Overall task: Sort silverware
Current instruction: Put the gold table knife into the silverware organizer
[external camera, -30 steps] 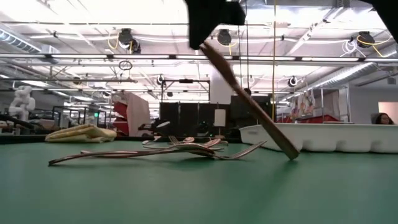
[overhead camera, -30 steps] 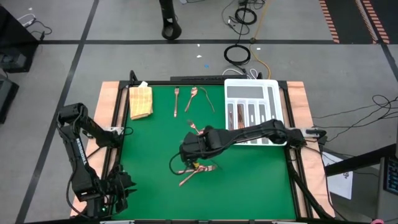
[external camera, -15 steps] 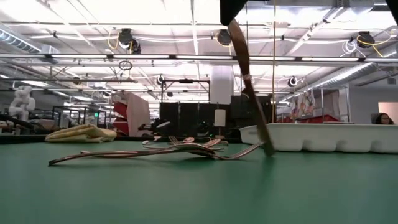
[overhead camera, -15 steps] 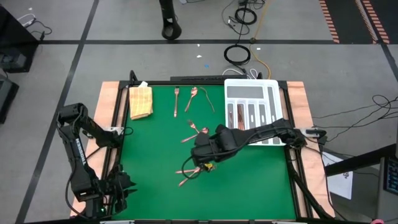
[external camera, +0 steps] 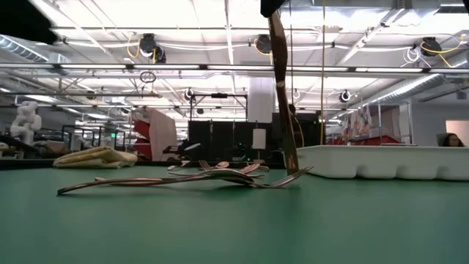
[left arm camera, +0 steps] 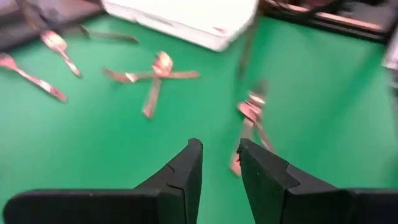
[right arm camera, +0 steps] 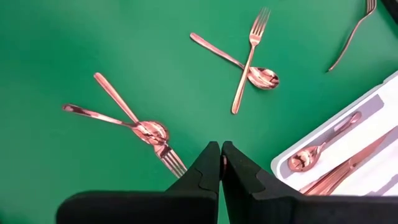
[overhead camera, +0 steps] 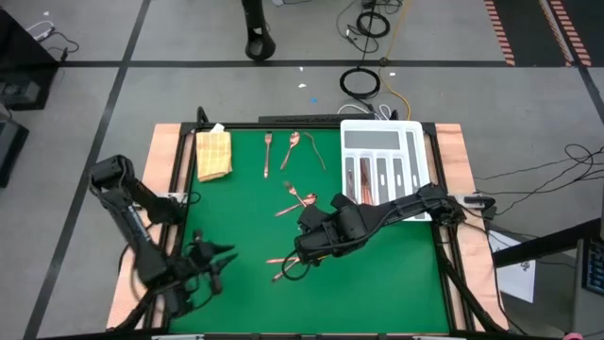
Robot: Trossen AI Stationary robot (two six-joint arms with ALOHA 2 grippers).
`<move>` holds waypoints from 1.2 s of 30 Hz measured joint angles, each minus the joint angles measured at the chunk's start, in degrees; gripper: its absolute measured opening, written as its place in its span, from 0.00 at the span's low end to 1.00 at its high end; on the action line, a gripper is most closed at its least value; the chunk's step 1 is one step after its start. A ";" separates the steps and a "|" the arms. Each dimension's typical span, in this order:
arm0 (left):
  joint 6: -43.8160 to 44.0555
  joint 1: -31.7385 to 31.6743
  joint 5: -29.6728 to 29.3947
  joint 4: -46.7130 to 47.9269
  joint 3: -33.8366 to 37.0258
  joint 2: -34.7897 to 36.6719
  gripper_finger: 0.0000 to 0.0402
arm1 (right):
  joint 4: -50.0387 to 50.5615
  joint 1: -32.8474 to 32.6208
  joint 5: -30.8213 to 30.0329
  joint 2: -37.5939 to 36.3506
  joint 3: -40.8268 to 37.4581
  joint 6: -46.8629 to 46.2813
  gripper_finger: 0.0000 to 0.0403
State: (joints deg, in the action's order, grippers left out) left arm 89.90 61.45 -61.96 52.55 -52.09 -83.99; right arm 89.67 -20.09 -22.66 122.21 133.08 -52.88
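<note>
your right gripper (overhead camera: pixel 304 253) hangs over the middle of the green mat (overhead camera: pixel 236 217), fingers pinched together on the top of a copper utensil (external camera: pixel 282 103) that dangles almost straight down in the low view, its lower end close to the mat; whether it is a knife or a fork handle is hard to say from there. just below it lies a small heap of loose silverware (overhead camera: pixel 285 265), with a crossed spoon and fork (overhead camera: pixel 296 200) toward 12 o'clock of the gripper and three more pieces (overhead camera: pixel 293 149) near the far edge at 12 o'clock. the white divided tray (overhead camera: pixel 386 166) sits at 2 o'clock of the mat, with spoons and other pieces already in its slots. the tan woven cloth (overhead camera: pixel 213 153) lies folded in the 10 o'clock corner. your left gripper (overhead camera: pixel 223 253) hovers over the near left of the mat at 8 o'clock, its fingers (left arm camera: pixel 186 171) parted by a narrow gap and holding nothing.
</note>
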 joint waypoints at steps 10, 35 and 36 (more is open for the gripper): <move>-55.03 -20.08 17.21 -39.30 1.92 0.04 0.33 | -1.85 -0.34 -0.85 -1.09 0.26 1.14 0.00; -87.79 -47.58 57.72 -67.28 5.21 -0.17 0.33 | -3.30 -3.30 -7.33 -5.00 0.28 2.95 0.00; -87.68 -48.10 58.82 -69.20 5.87 -0.15 0.33 | -3.52 -3.29 -7.32 -5.00 0.28 3.04 0.00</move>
State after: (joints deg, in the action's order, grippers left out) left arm 2.22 13.35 -3.15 -16.65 -46.22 -84.14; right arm 86.15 -23.38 -29.98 117.21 133.36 -49.84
